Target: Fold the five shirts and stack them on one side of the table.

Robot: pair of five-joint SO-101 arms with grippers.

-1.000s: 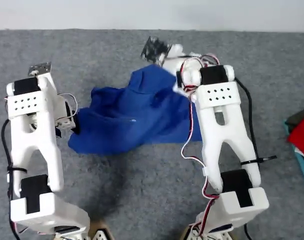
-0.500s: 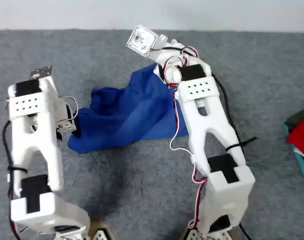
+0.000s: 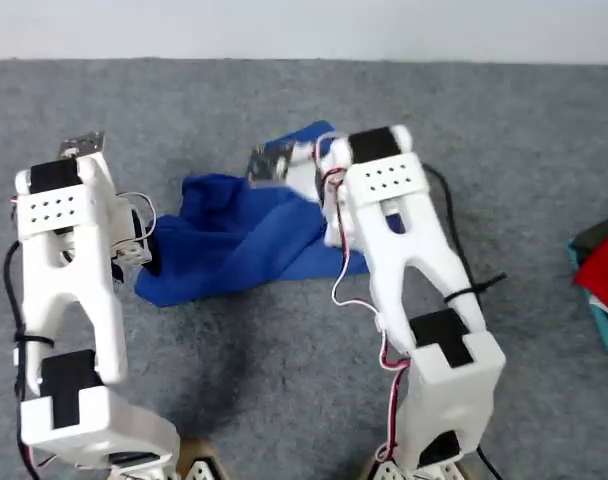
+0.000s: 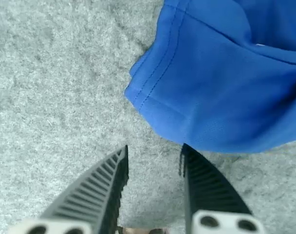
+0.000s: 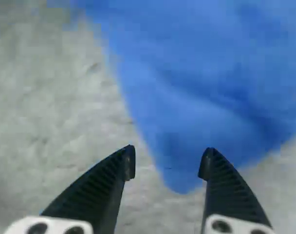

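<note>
**Grey surface (image 3: 544,130), blue shirt (image 3: 234,240) not yet folded**

From above, the blue shirt lay crumpled between my two arms. A pile of cloth (image 3: 599,268), red and teal, sat at the surface's right edge. I took it for the stack, though I could not count it.

At my left wrist, my left pincer (image 4: 154,151) stood apart and empty, the shirt's hemmed corner just beyond its tips.

At my right wrist, my right pincer (image 5: 170,156) gaped too, over a drooping fold, clamping nothing. By my reckoning, this shirt's folding and stacking remained.
</note>
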